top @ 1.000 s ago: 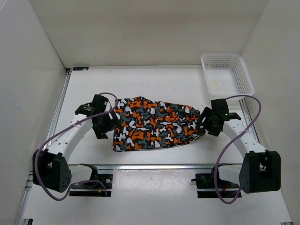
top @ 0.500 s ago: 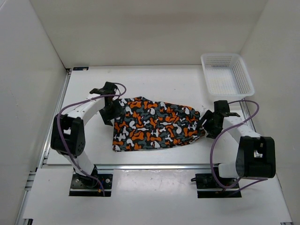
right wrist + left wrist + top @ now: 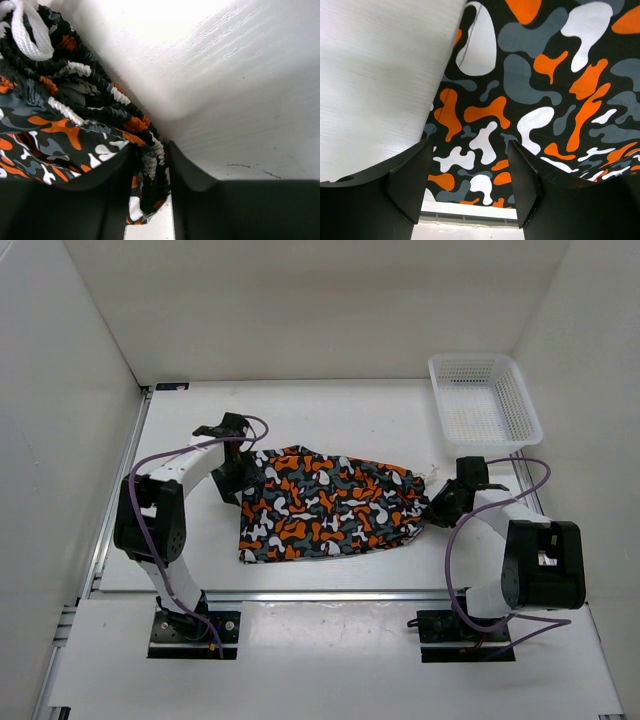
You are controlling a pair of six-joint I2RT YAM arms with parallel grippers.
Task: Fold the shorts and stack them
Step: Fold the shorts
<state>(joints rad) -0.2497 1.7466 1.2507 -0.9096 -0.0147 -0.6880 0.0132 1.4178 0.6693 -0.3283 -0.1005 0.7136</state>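
Top external view: white worktop (image 3: 340, 420) boxed in by plain white walls (image 3: 300, 300). Camouflage shorts (image 3: 330, 505) lie flat between both claws. Left claw (image 3: 245, 484) hangs released over their edge; right claw (image 3: 440, 508) is clenched on the bunched waistband. Mesh basket (image 3: 485, 400) sits beyond it.

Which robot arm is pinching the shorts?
The right end effector: it is shut on the waistband of the shorts. The left end effector hangs open over them.

Black left gripper (image 3: 470, 170), fingers spread apart, over the soft camouflage fabric shorts (image 3: 545, 90) blotched orange, black, grey and white. Bare white table (image 3: 375, 75) lies left of the shorts' edge.
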